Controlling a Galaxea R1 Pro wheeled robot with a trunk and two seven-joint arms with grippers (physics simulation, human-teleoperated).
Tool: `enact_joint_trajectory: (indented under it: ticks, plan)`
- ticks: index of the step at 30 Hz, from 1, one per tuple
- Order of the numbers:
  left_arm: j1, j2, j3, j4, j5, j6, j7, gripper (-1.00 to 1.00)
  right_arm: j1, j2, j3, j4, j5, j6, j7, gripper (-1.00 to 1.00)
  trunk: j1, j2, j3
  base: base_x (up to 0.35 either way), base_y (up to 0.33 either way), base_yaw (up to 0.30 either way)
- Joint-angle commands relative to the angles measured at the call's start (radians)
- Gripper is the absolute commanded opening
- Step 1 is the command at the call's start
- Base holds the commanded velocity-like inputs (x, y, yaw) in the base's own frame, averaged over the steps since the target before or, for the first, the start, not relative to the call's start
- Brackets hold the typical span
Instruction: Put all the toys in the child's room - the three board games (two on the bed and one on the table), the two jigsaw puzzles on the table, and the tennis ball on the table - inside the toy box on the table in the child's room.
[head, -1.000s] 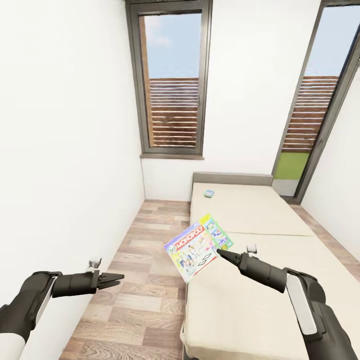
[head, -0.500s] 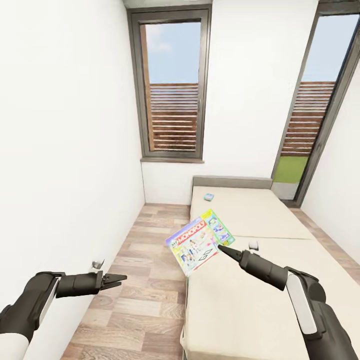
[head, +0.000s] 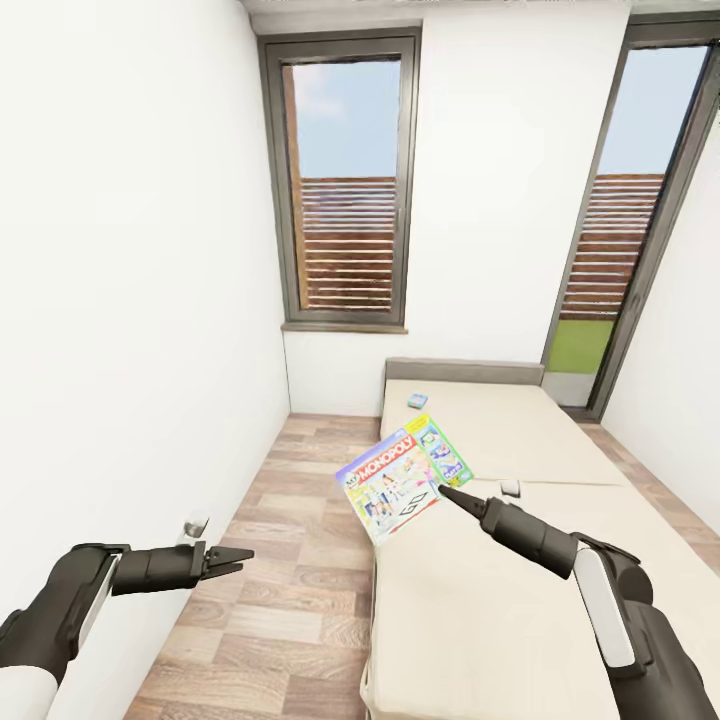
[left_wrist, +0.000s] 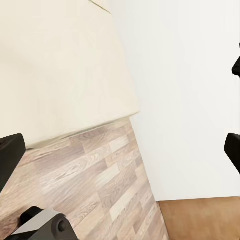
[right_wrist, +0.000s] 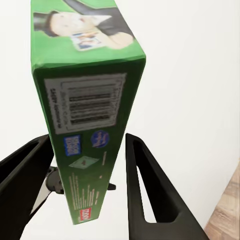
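**Monopoly box held by one edge, clear of the bed**

The right gripper (head: 445, 491) grips the Monopoly box (head: 403, 483) by a lower corner, the box tilted in the air above the near edge of the bed (head: 480, 580) and over the strip of floor beside it. In the right wrist view the box (right_wrist: 85, 115) stands edge-on between the two fingers (right_wrist: 145, 185), green side and barcode facing the camera. One finger looks a little off the cardboard, so how firm the pinch is cannot be told.

I judge the box light and stiff, a thin flat card carton with a glossy print that may slip. Held at a corner, its wide face hangs out as a lever and could swing or twist in the jaws on a quick turn. A hold nearer the middle of a long edge would be steadier.

The left gripper (head: 232, 555) hangs low over the floor, carrying nothing; its tips look close together in the head view, though the left wrist view shows dark finger parts far apart, so I cannot tell its state.

A small blue board game (head: 417, 401) lies flat on the beige mattress near the grey headboard (head: 465, 371). The mattress is soft and plain. The room is narrow, white-walled, with wood-plank floor (head: 290, 560) and two tall dark-framed windows (head: 345, 190).
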Motion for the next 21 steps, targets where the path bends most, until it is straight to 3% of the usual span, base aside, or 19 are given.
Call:
enact_joint_trajectory:
  ticks: [1, 21]
  plan:
    - [-0.001, -0.001, 0.003, -0.001, -0.01, 0.01, -0.009, 1.0, 0.0, 0.001, -0.001, 0.0, 0.001, -0.003, 0.005, -1.0, 0.0, -0.001, 0.001, 0.0, 0.0, 0.0]
    - [-0.001, -0.006, 0.002, -0.001, -0.013, 0.009, 0.0, 1.0, 0.0, 0.001, 0.001, 0.001, 0.0, -0.018, 0.008, -1.0, 0.0, -0.001, 0.012, 0.0, 0.0, 0.022]
